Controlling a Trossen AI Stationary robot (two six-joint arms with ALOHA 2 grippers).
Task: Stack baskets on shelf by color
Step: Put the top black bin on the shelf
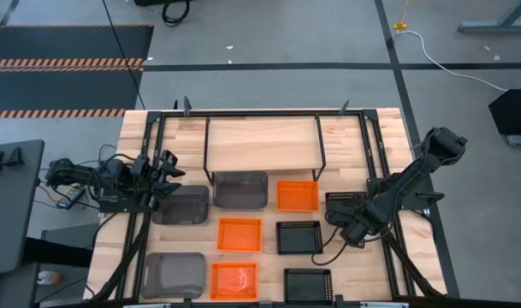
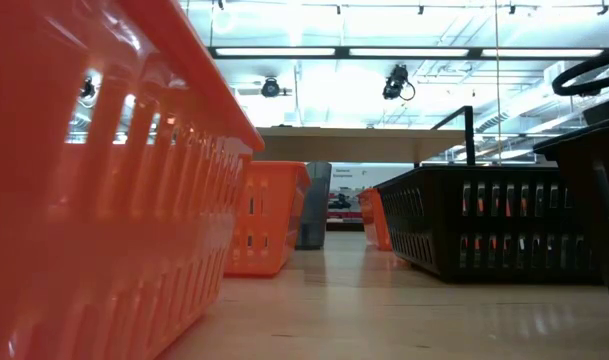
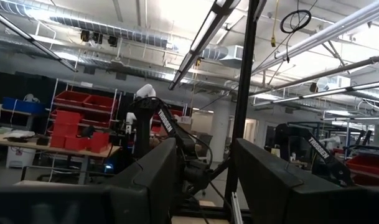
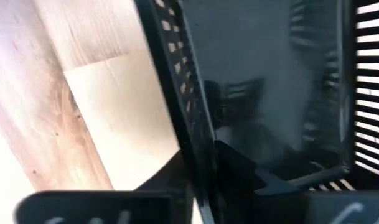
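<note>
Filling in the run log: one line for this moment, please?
right gripper: closed on black basket wall | left gripper: open, idle by grey basket | shelf: bare

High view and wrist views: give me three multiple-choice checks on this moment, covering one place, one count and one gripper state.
1. What is the right gripper at?
A. a grey basket
B. the black basket nearest the table's right side
C. the floor

2. How many orange baskets are there?
A. two
B. three
C. five

3. How is the left gripper?
A. open, holding nothing
B. shut on a grey basket
C. shut on a cable

Answers:
1 B: the right wrist view shows the black mesh wall between its fingers.
2 B: the high view shows three.
3 A: the left wrist view shows its fingers apart with nothing between them.
</note>
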